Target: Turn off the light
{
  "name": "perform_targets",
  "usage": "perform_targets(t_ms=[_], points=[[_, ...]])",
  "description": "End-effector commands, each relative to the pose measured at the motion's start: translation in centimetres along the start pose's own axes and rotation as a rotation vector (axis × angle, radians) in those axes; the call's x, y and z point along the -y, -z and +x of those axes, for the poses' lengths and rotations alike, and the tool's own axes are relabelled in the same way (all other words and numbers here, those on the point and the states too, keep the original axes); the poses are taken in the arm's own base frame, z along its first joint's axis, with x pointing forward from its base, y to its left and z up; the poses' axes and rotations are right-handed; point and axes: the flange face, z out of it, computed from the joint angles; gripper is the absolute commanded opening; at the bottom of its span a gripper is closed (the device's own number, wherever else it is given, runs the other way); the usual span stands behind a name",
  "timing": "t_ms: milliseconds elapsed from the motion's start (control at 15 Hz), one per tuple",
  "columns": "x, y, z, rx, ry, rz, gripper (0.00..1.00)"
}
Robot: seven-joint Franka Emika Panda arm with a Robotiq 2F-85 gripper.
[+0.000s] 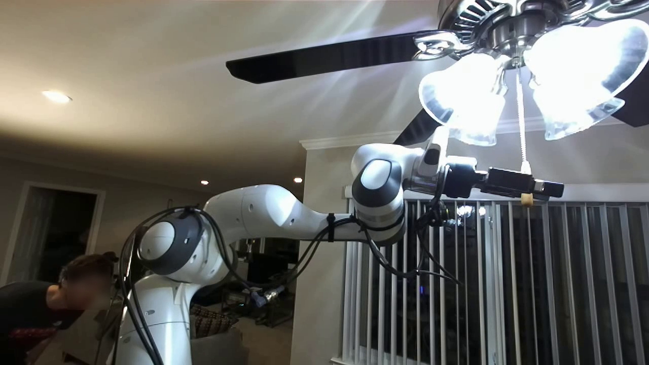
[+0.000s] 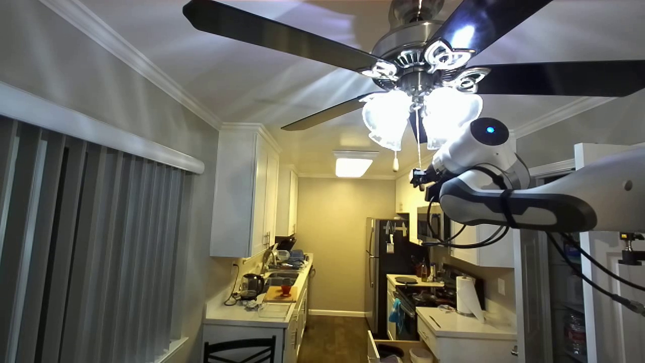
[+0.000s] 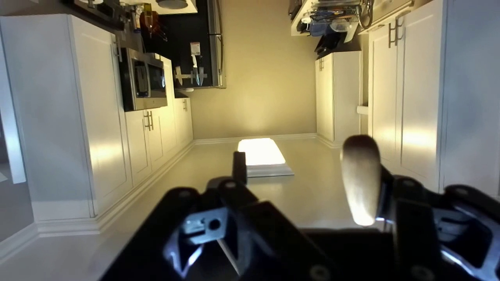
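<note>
Light lit; pincer wide apart, gripping nothing; knob between fingers, room one side.

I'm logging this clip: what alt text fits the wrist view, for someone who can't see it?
The open gripper has a pull knob between its fingers, nearer the finger at picture right. The picture stands upside down; behind are a lit ceiling fixture, white kitchen cabinets and a microwave.
</note>
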Motion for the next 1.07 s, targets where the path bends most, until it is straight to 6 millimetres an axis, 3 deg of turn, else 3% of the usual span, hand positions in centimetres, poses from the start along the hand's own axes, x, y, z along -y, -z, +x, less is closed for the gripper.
perform_targets(t_ms=[0, 333, 400, 600, 1000], points=[[-0.1, 0.1, 0.4, 0.02, -0.004, 0.001, 0.39], [-0.2, 0.5, 0.4, 0.028, 0.005, 0.005, 0.07], [-0.1, 0.5, 0.3, 0.03, 0.006, 0.008, 0.04], [0.5, 0.5, -0.3, 0.042, 0.018, 0.027, 0.01], [1.9, -0.8, -2.6, 0.085, 0.064, 0.048, 0.04]])
